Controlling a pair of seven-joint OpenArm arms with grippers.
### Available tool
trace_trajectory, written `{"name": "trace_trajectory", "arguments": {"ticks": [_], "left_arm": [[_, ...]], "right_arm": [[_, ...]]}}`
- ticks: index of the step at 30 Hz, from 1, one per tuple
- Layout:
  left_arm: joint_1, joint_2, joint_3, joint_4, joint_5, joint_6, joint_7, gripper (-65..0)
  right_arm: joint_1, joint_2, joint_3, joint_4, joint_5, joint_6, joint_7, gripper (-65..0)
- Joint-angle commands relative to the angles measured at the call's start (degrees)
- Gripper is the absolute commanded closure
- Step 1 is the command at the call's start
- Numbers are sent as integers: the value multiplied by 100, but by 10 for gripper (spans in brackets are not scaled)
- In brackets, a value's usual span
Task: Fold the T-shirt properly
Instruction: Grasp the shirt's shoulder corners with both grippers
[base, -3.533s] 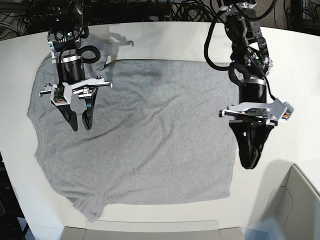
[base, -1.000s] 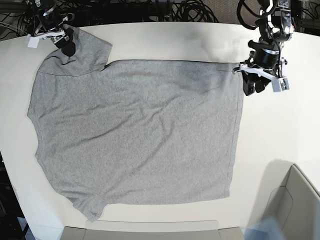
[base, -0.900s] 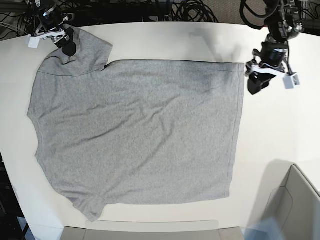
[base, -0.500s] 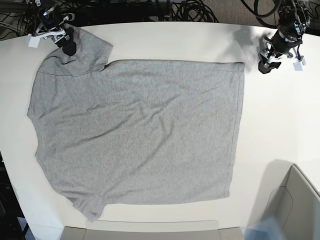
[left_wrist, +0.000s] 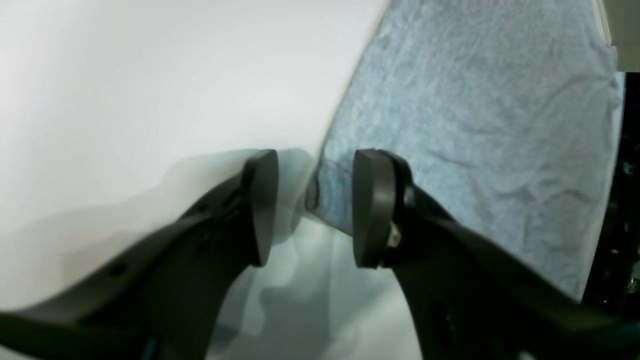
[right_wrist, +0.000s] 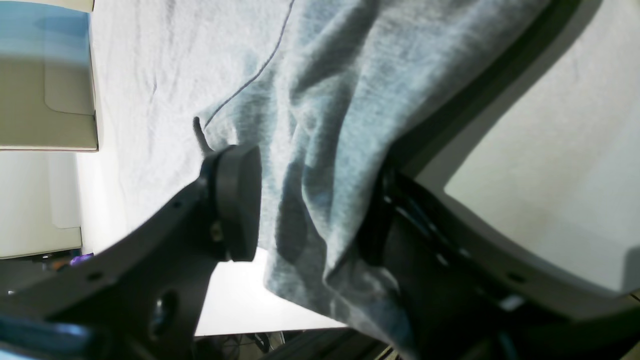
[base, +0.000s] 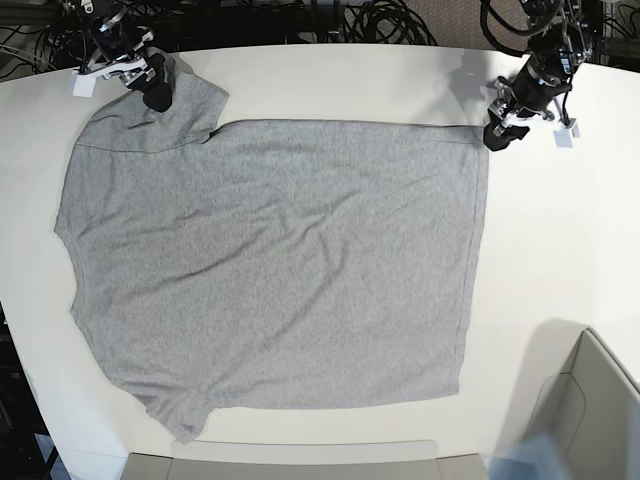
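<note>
Overhead base; two close wrist views

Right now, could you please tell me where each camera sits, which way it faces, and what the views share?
Base: overhead, looking down on the table and spread T-shirt; both arms at the far corners.
Left wrist: on the left arm, looking along the open left pincer straddling the T-shirt's hem corner.
Right wrist: on the right arm, looking along the open right pincer, with sleeve cloth between its fingers.
Shared: all three show the grey T-shirt on the white table; base shows both pincers.
</note>
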Motion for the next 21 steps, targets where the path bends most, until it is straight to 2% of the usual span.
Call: {"name": "trace_trajectory", "arguments": {"ticks": [1,5,9,17,19,21], "left_arm": [[37,34,-17,24,143,96,27,-256],[29,78,62,24,134,88,71,-256],[-59,78,545,24,143,88,9,-256],[-95,281,713,24,161,96,0,-254],[-95,281,713,24,161,88,-26,-226],[-95,281,713,24,161,88,-246,-171]], "right_arm": [[-68,24,-70,-32,-144,-266,-325,-296],[-15,24,-246,-32,-153,-274,-325,-296],[20,-3,-439,-32,-153,-283,-325,-296],[126,-11,-562,-41,-162,-292,-325,-296],[161,-11,-562,-32,-162,-292,-325,-294],[170,15,-562,-23,-162,-292,-325,-261]]}}
